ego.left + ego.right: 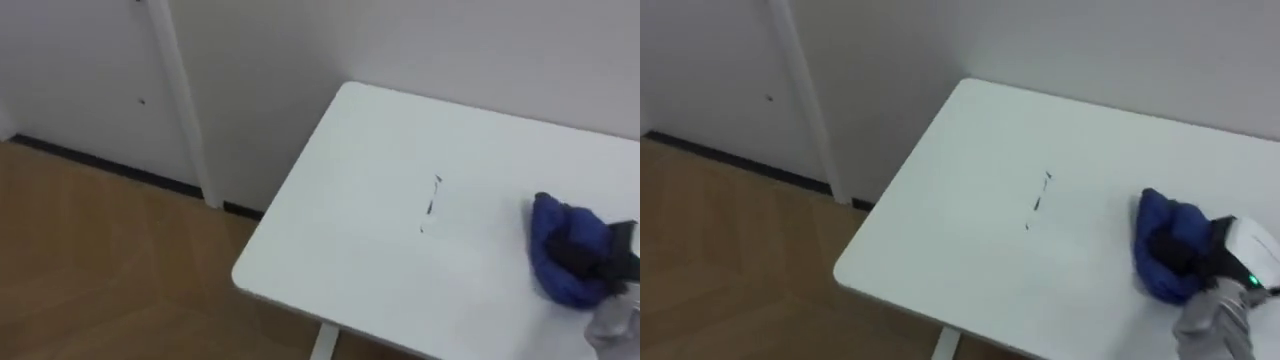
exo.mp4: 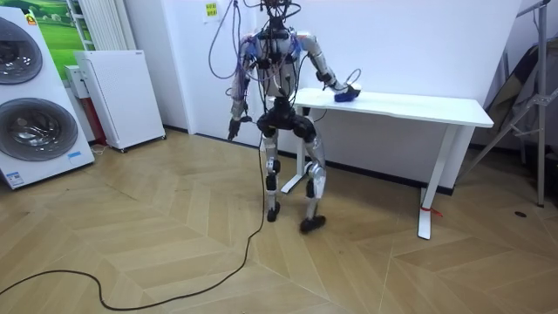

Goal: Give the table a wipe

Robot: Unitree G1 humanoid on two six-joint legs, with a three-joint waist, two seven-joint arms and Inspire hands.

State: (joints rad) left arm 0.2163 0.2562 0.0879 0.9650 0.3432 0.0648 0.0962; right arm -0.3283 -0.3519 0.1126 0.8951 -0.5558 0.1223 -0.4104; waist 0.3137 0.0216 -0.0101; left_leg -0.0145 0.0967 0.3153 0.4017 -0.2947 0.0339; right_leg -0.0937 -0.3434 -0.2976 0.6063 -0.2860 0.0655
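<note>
A white table point(image 1: 340, 210) stands against the wall, and I stand at its left end point(image 2: 418, 106). A crumpled blue cloth point(image 1: 560, 225) lies on it at the right, with my right hand point(image 1: 592, 258) coming in from the lower right, its dark fingers curled into the cloth point(image 1: 1155, 225). Left of the cloth, short dark marks point(image 1: 432, 198) streak the tabletop near its middle. In the room view my right arm reaches out to the cloth point(image 2: 346, 96), while my left hand point(image 2: 233, 133) hangs down at my side, away from the table.
The table's near left corner point(image 1: 240, 275) ends over wooden floor point(image 1: 100, 260). A white upright strip point(image 1: 185, 110) runs down the wall to the left. A washing machine point(image 2: 30, 105) and a white cabinet point(image 2: 118, 96) stand at the room view's left.
</note>
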